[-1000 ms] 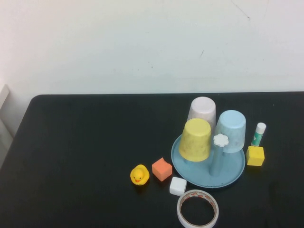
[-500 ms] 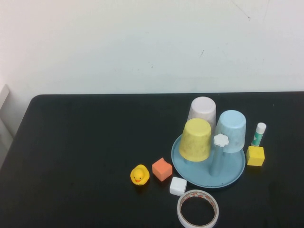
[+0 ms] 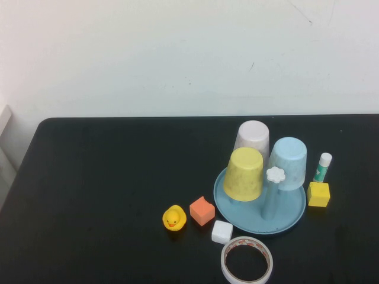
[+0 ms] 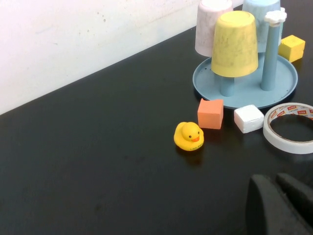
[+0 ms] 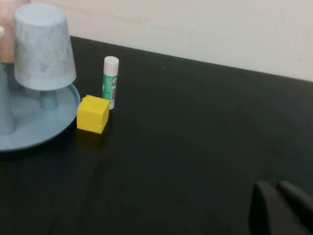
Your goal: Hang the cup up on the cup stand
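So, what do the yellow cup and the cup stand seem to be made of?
Yellow cup: probably plastic, matte, opaque, with faint speckles. Cup stand: likely moulded plastic, smooth light blue with a slight sheen. Left gripper and right gripper are seen only in their wrist views, away from both.

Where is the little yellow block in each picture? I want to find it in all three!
High view: the yellow block sits on the table at the right, just outside the cup stand.
Left wrist view: the yellow block is at the top right corner, behind the stand.
Right wrist view: the yellow block is left of centre, beside the glue stick.
Shared landmark: the light blue cup. Neither claw shows in the high view.
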